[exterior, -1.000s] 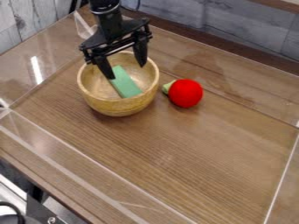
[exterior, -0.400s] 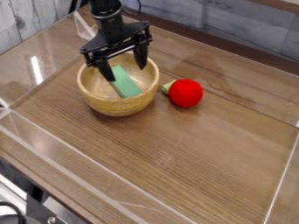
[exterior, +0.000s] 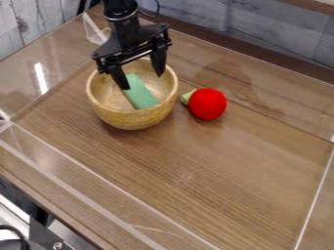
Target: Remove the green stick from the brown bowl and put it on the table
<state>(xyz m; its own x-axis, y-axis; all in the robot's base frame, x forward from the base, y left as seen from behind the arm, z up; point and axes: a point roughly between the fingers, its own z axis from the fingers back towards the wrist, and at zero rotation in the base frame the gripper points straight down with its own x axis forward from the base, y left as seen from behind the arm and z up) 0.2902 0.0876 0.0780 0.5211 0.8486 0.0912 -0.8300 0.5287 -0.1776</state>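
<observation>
Pincer: black metal pincer (exterior: 128, 61) spread wide, holding nothing
Bowl: round light-tan wooden bowl (exterior: 131, 119), flat light-green block (exterior: 140, 92) inside

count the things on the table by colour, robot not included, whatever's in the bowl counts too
Brown: 1, the bowl
Light green: 1, the stick in the bowl
Red and green: 1, the round red thing with a green end, beside the bowl
Total: 3
</observation>
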